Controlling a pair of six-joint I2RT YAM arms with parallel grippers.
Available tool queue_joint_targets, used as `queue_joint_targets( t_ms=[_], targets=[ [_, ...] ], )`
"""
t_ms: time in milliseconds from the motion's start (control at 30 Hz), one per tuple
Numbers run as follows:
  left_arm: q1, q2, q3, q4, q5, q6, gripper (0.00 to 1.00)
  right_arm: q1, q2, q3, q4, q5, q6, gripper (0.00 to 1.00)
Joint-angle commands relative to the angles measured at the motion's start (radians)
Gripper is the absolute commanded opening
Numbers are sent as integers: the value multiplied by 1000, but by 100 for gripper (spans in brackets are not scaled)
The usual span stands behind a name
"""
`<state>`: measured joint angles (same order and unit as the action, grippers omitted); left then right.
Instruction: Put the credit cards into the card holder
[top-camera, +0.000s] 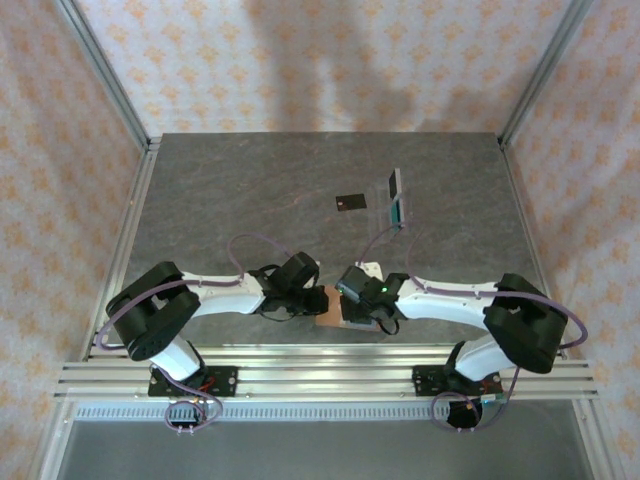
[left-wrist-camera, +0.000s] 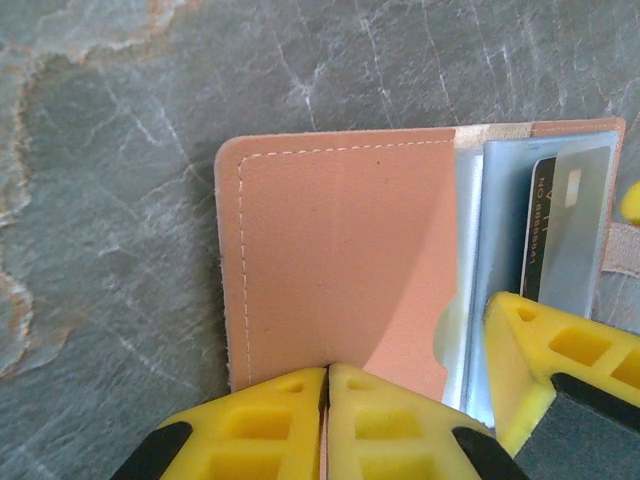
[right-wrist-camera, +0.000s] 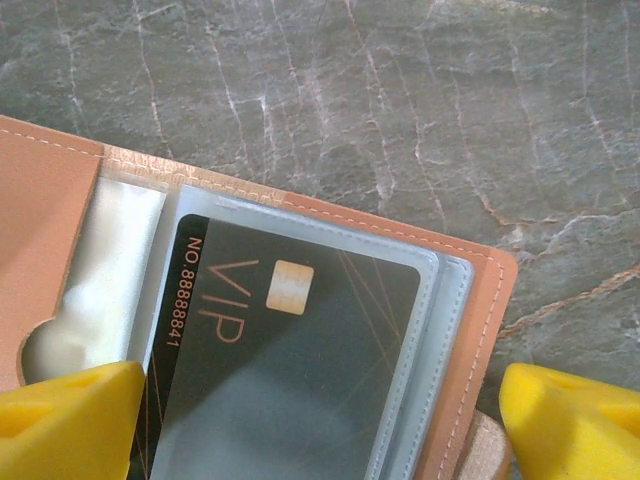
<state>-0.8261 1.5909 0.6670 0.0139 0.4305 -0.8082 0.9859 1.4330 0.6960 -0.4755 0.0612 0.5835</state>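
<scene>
- Left jaws are pressed together on the near edge of the card holder's (left-wrist-camera: 340, 260) tan left flap. The yellow fingers (left-wrist-camera: 250, 412) meet with the leather between them.
- Right jaws stand apart, one yellow finger (right-wrist-camera: 70, 425) on each side of the holder's right half. I cannot tell whether either one touches it.
- The holder lies open on the grey stone-patterned bench (top-camera: 220, 190), at the near edge between the two arms. From the top camera both wrists cover most of it, leaving me a tan sliver.
- A dark VIP card (right-wrist-camera: 300, 370) sits inside a clear sleeve on the right half, with its long axis parallel to the fold and its chip toward the far end. Its near end is cut off at the bottom of the right wrist view.
- In the left wrist view one finger of the right jaws juts in over the sleeves, and I see the card as a narrow strip.
- Out on the bench, well apart from the holder, the black card (top-camera: 349, 202) lies flat with its long axis running left to right.
- Just to its right a teal card (top-camera: 398, 212) and a paler card (top-camera: 392, 183) lie end to end, long axes pointing away from the arms. The paler one is too small for me to tell its colour.
</scene>
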Motion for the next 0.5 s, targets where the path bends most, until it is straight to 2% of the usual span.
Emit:
queue_joint_targets(
  t_ms=[0, 233, 467],
  targets=[
    [-6, 47, -41, -81, -59, -13, 12, 3, -11, -26, -34, 49, 12, 90],
    [-5, 45, -40, -81, -59, -19, 11, 2, -28, -9, -48, 33, 18, 92],
    [-6, 57, -46, -58, -54, -34, 11, 2, -149, 25, -112, 15, 47, 97]
  ],
)
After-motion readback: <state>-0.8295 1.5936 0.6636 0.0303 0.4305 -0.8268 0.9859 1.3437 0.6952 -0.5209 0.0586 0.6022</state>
